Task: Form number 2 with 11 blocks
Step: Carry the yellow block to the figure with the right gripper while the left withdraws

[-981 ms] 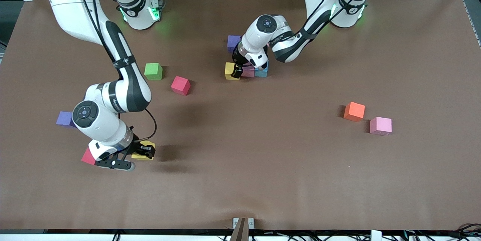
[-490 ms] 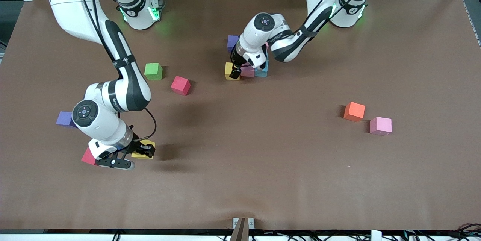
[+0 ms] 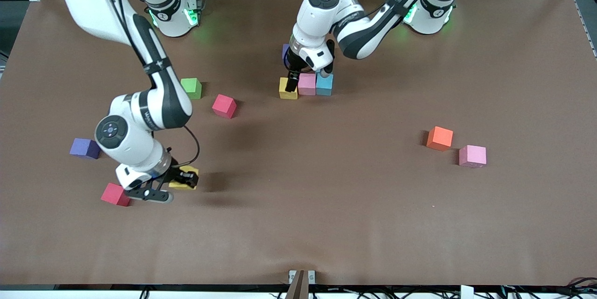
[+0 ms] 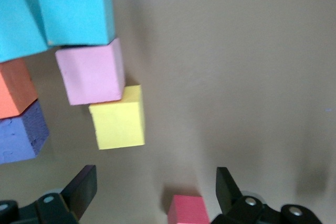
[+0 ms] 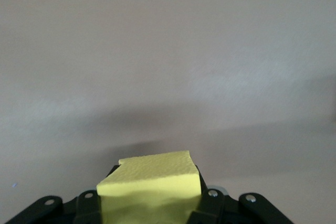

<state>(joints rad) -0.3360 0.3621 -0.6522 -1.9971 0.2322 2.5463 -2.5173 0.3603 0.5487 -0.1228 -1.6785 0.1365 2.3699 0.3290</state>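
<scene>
left gripper (image 3: 305, 75) fingers released over the row, pink cube (image 3: 307, 83) sat flush | right gripper (image 3: 179, 182) clenched on yellow cube (image 3: 186, 178), I'd carried it clear of the counter (image 3: 326, 187)

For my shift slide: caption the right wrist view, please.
Right gripper shut on a yellow cube, lifted above the bare brown table.
</scene>
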